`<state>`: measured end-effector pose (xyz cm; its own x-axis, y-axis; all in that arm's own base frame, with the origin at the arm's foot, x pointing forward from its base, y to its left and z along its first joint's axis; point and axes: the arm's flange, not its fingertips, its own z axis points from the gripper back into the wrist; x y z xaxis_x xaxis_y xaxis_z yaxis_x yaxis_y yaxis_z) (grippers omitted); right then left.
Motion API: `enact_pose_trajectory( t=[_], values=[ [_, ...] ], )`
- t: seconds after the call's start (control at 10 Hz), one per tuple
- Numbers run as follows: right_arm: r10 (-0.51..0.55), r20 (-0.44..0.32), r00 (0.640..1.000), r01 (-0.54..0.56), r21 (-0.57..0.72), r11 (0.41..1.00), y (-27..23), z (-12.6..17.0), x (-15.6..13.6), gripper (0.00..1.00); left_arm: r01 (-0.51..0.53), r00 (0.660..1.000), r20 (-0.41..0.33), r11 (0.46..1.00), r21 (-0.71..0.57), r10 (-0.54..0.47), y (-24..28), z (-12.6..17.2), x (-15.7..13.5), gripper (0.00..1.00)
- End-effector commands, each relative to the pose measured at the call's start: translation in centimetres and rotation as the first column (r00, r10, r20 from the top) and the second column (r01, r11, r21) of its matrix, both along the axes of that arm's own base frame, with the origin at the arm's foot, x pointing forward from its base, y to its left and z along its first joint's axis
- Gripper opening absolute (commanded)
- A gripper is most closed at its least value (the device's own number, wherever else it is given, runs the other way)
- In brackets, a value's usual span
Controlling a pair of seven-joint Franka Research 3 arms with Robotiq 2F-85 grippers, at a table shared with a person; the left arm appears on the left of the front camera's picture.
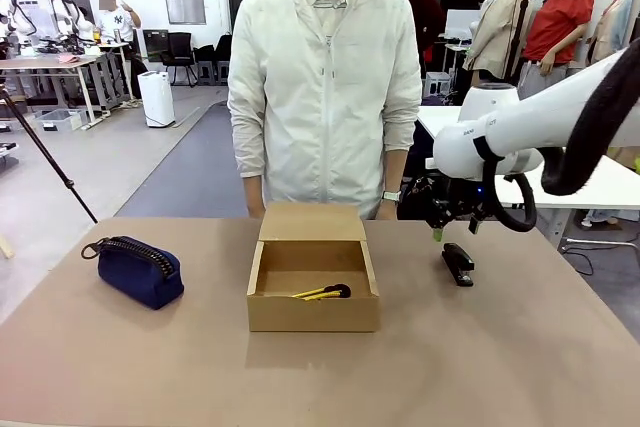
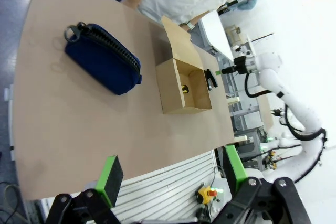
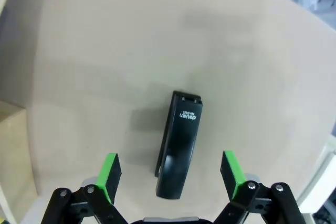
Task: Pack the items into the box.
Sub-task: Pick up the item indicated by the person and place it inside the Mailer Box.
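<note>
The brown cardboard box (image 1: 313, 312) stands open at the table's middle, flap lid raised at the back, with the yellow-and-black utility knife (image 1: 322, 293) lying inside. The navy-blue pouch (image 1: 139, 269) rests on the table to the left. A small black stapler (image 1: 458, 263) lies right of the box. My right gripper (image 1: 446, 230) hovers just above the stapler, open; in the right wrist view the stapler (image 3: 179, 144) lies between the green pads (image 3: 109, 174), untouched. My left gripper (image 2: 170, 174) is open, high off the near left, looking down on the pouch (image 2: 103, 57) and box (image 2: 184, 85).
A person in a white jacket (image 1: 325, 87) stands at the far edge behind the box. The tabletop (image 1: 320, 377) in front of the box is bare. The near table edge and an aluminium frame (image 2: 173, 187) lie under the left gripper.
</note>
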<state>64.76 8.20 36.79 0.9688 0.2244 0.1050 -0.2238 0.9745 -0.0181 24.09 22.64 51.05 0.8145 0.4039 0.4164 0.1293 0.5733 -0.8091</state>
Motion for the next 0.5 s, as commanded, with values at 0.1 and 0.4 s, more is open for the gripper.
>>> enact_pose_trajectory(
  t=[0.1, 0.4],
  values=[
    [-0.034, -0.025, 0.999, 0.033, -0.022, 0.999, 0.2, 0.8, 0.9, 1.00, 0.008, 1.000, 0.024, 1.000, -0.007, -0.008, 0.1, 0.0, 0.0, 1.00],
    [-0.048, -0.093, 0.994, 0.041, -0.075, 0.996, 0.2, -1.5, 0.4, 1.00, 0.008, 1.000, 0.024, 1.000, -0.007, -0.008, 0.1, 0.0, 0.0, 1.00]
  ],
)
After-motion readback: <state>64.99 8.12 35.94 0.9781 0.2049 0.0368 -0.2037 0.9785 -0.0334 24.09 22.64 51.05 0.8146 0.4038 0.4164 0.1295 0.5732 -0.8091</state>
